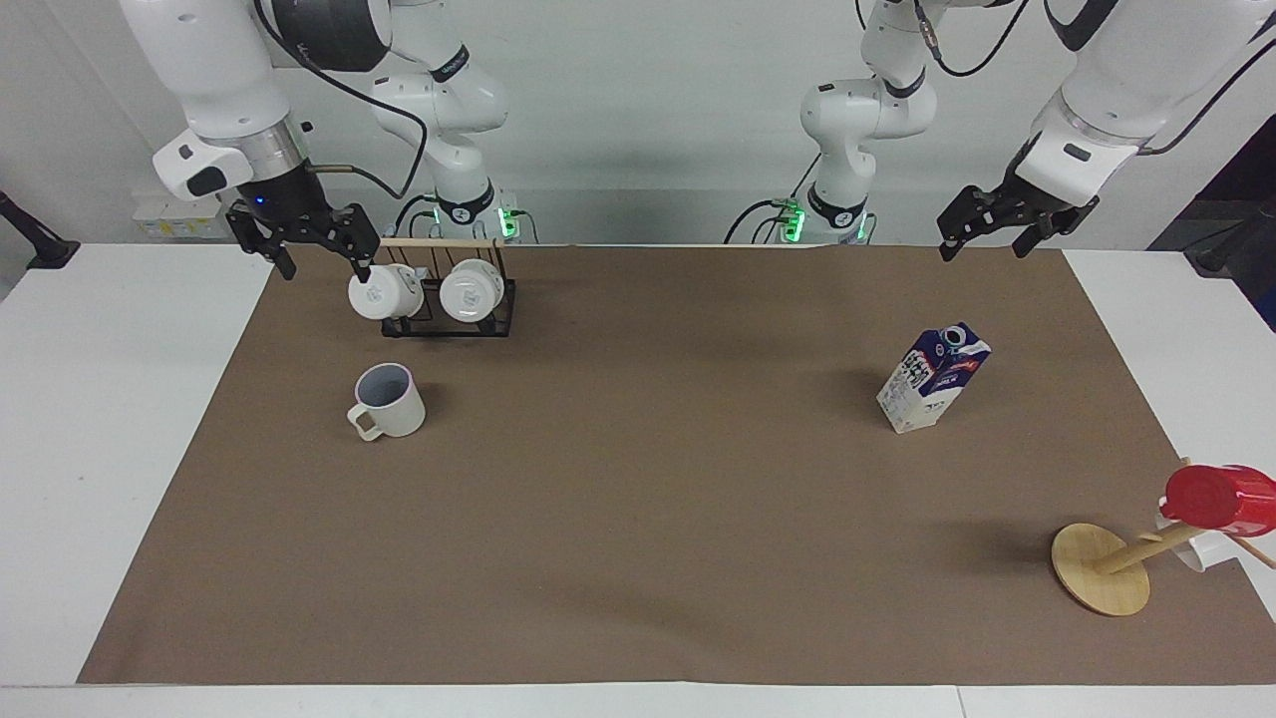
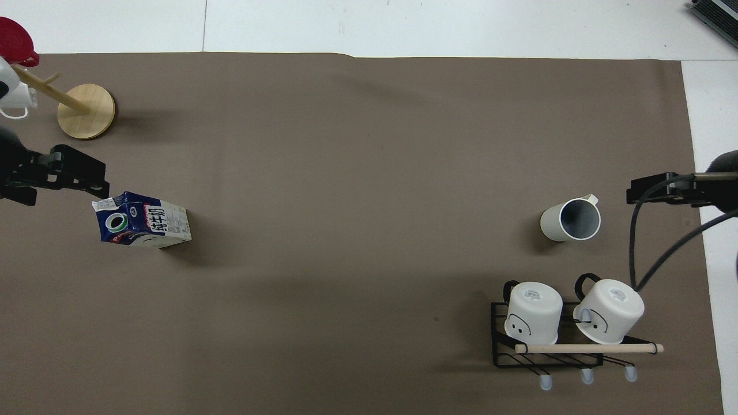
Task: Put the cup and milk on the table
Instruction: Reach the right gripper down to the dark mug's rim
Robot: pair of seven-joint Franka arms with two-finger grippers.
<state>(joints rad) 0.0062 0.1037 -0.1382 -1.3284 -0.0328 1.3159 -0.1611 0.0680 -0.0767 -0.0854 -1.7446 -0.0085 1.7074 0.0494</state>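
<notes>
Facing view: brown sheet [image 1: 638,558] covers the white table [image 1: 90,419].

The red cup [image 2: 16,41] on the wooden stand [image 2: 85,110] is cut off by the overhead view's edge. The right hand [image 2: 657,191] and left hand [image 2: 63,178] are only partly seen overhead; their wrists are cropped.
</notes>
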